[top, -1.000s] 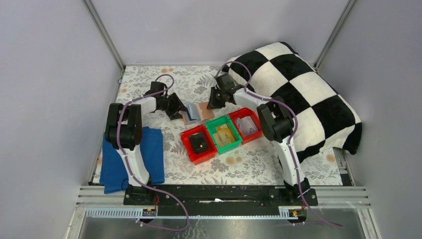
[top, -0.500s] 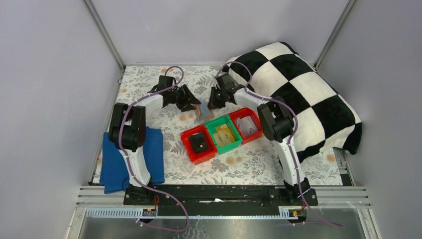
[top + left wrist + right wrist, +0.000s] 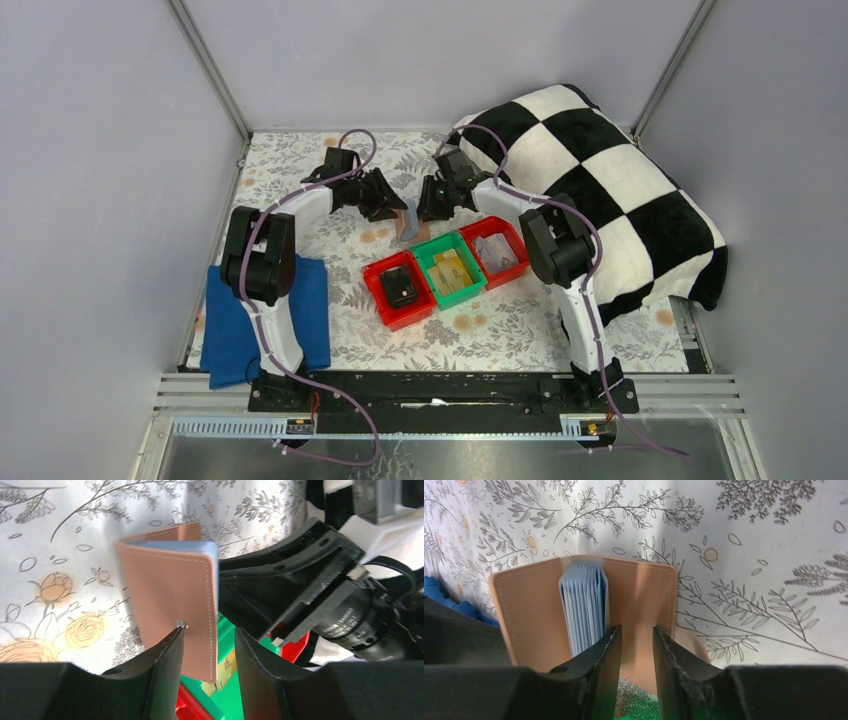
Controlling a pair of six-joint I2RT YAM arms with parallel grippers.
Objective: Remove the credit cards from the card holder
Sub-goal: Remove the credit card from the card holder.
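The salmon-pink card holder stands on edge on the floral table between my two grippers, partly unfolded like a book. In the right wrist view its inside faces me, and the credit cards show as a fan of thin pale grey-blue edges at the spine. My right gripper is open by a narrow gap just in front of the right-hand cover. In the left wrist view the holder's outer cover fills the middle. My left gripper is open, one fingertip at the cover's lower edge.
Three small bins stand just in front of the holder: a red bin with a black item, a green bin with yellowish cards, and a red bin with pale cards. A blue cloth lies front left. A checkered blanket fills the right.
The holder went from lying open and flat to standing on edge. My left gripper swung up and right to it, its jaws narrowing. My right jaws parted a little.
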